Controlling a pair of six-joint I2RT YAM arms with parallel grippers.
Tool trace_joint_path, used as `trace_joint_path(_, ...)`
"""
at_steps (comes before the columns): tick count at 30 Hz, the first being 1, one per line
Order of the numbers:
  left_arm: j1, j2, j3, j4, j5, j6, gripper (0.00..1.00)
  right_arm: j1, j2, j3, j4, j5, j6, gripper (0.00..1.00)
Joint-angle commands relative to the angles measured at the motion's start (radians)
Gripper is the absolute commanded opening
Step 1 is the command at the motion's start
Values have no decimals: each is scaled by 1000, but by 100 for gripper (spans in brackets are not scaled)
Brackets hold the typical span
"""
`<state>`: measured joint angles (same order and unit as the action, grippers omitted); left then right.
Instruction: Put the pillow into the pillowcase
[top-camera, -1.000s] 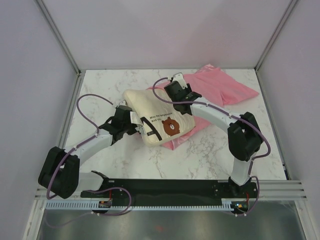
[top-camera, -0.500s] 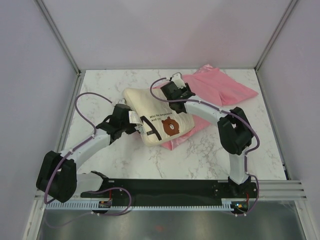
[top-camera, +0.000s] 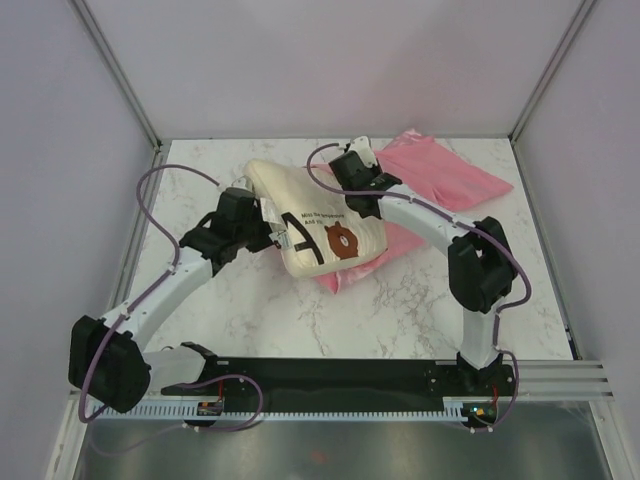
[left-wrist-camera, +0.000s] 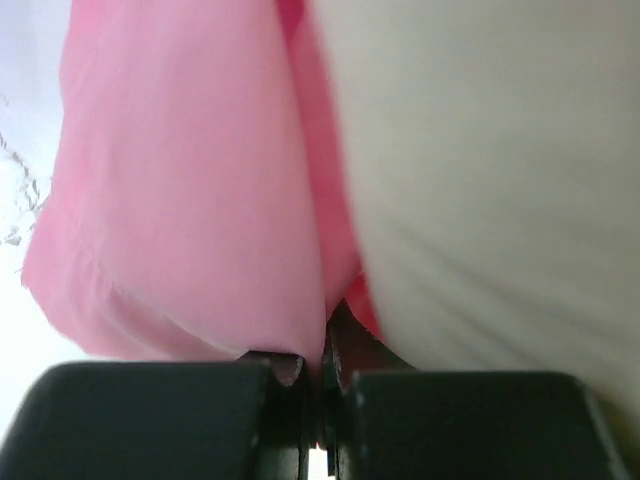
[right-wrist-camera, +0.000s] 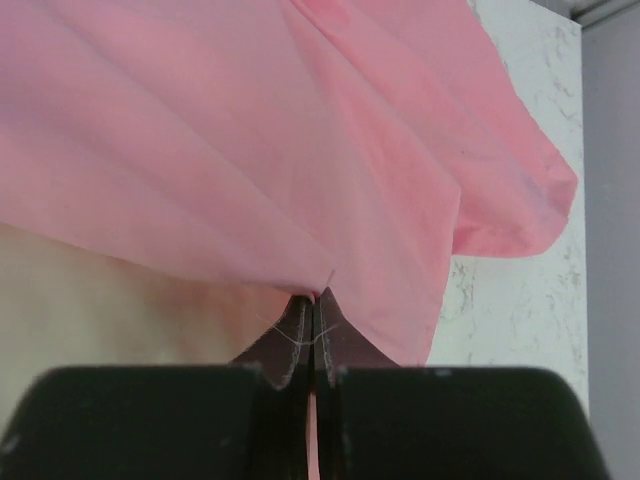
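Pillow (top-camera: 318, 226) lies tilted mid-table with its bear face up, on top of the pillowcase (top-camera: 452, 172). Pink fabric shows under the pillow's near-right corner and spreads out toward the far-right corner of the marble table (top-camera: 400, 310).

Left gripper (top-camera: 268, 232) is at the pillow's left edge. In the left wrist view its fingers (left-wrist-camera: 322, 372) are closed to a hairline gap, pinching a fold of pillowcase (left-wrist-camera: 190, 200). The pillow (left-wrist-camera: 480, 180) presses against that fold from the right.

Right gripper (top-camera: 358, 186) is at the pillow's far-right edge. In the right wrist view it (right-wrist-camera: 312, 345) is clamped tight on a peak of pillowcase (right-wrist-camera: 300, 150). The pillow (right-wrist-camera: 110, 300) sits low left, and bare table (right-wrist-camera: 510, 300) lies to the right.

Edges: the pillowcase's far corner is close to the back wall. There is open marble on the near side and on the left.
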<state>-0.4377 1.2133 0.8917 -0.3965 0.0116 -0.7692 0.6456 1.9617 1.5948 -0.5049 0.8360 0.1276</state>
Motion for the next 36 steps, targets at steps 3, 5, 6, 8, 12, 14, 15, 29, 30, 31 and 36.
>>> trace_joint_path(3, 7, -55, 295, -152, 34, 88, 2, 0, -256, 149, -41, -291, 70, 0)
trace_joint_path(5, 7, -58, 428, -224, 47, 96, 2, -1, -319, 198, -82, -362, 98, 0)
trace_joint_path(6, 7, -57, 479, -247, 50, 97, 2, -3, -337, 256, -96, -395, 105, 0)
trace_joint_path(8, 7, -51, 641, -304, 59, 99, 2, -7, -388, 319, -130, -497, 125, 0)
trace_joint_path(12, 7, -8, 915, -445, 91, 103, 2, -11, -471, 474, -155, -613, 187, 0)
trace_joint_path(14, 7, -6, 1036, -462, 112, 103, 2, -14, -526, 484, -150, -635, 208, 0)
trace_joint_path(15, 7, -9, 1067, -466, 119, 103, 2, -12, -543, 467, -149, -637, 216, 0)
trace_joint_path(29, 7, -105, 1270, -340, 121, 18, 2, -12, -618, 431, -57, -745, 291, 0)
trace_joint_path(30, 5, -142, 1198, -317, 111, 15, 2, -12, -612, 480, -57, -755, 296, 0)
trace_joint_path(31, 7, -179, 1035, -277, 107, 7, 2, -12, -609, 528, -58, -756, 297, 0)
trace_joint_path(36, 5, -363, 647, -58, 102, -59, 2, -12, -632, 692, 15, -788, 332, 0)
